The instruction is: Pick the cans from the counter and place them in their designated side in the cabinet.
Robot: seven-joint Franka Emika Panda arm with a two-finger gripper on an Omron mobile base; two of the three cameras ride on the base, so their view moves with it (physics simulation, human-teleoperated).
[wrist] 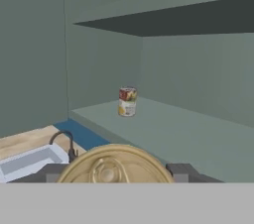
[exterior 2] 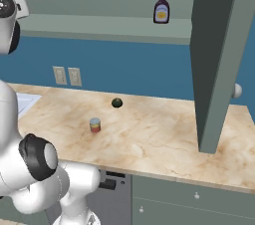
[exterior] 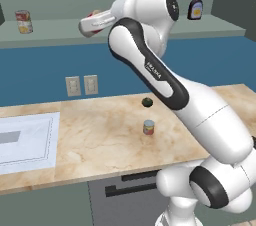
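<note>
A dark sauce bottle (exterior: 195, 4) is seen upright, well right of the yellow-and-red labelled can (exterior: 23, 21); a dark green lump (exterior: 147, 102) is spotted far below the bottle.

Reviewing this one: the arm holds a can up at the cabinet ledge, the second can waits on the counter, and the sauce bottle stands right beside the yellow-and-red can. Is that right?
Not quite. The sauce bottle stands far from the yellow-and-red can, at the opposite end of the cabinet ledge, as the left base view shows. The held can and the second can on the counter are as you say.
</note>
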